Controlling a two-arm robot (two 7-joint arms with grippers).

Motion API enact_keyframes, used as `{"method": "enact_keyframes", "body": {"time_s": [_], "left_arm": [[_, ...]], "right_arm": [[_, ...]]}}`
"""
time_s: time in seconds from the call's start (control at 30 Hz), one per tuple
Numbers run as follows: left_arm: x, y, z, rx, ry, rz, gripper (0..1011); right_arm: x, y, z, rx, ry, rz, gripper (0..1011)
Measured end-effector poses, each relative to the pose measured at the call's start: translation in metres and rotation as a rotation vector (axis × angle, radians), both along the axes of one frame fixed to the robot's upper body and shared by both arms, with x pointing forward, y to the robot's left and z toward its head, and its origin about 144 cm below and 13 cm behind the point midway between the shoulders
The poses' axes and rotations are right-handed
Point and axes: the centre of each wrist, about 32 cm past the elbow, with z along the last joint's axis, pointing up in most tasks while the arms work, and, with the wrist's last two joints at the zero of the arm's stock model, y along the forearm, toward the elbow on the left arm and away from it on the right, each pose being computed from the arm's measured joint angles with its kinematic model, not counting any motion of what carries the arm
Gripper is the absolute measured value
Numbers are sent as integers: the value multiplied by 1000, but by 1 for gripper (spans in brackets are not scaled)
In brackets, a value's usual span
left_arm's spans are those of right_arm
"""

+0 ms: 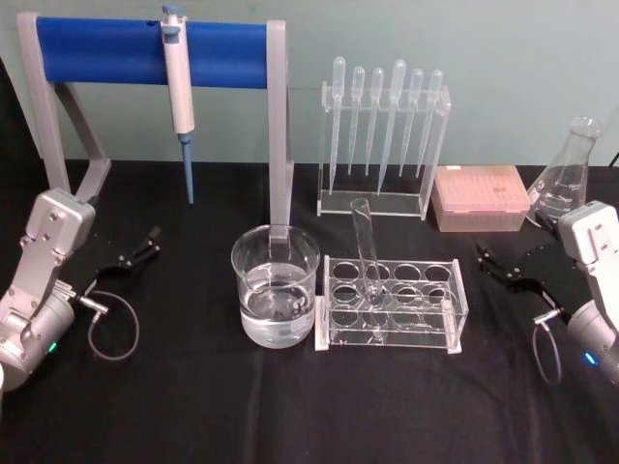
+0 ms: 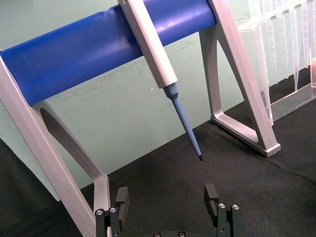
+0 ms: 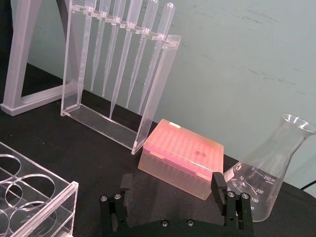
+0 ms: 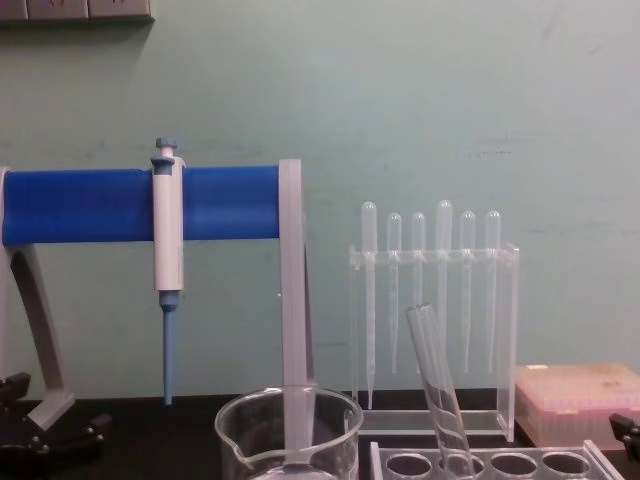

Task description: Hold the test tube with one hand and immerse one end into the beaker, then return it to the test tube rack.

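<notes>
The test tube (image 1: 366, 253) (image 4: 437, 392) is a clear glass tube leaning in a front hole of the clear rack (image 1: 455, 314) (image 4: 500, 464), rim upward. Just left of the rack stands the beaker (image 1: 276, 288) (image 4: 288, 432), wide, clear and part-filled with water. My left gripper (image 1: 147, 245) (image 2: 167, 200) rests open at the left side of the table, well away from the beaker. At the right side my right gripper (image 1: 488, 263) (image 3: 173, 185) is open too, a short way right of the rack. Neither holds anything.
Behind the beaker, a grey stand with a blue bar (image 1: 150, 51) carries a white-and-blue pipettor (image 1: 179, 92). A clear rack of plastic pipettes (image 1: 385, 135), a pink tip box (image 1: 481, 196) and a conical flask (image 1: 566, 179) line the back right. Black cloth covers the table.
</notes>
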Motion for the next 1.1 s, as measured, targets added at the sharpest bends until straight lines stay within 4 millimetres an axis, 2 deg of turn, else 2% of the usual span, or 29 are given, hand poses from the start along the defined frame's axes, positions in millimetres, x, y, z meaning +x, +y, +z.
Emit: {"method": "enact_keyframes", "body": {"time_s": [1.1], "left_arm": [[0,0,0,0,0,0,1000]], "right_arm": [[0,0,0,0,0,0,1003]]}}
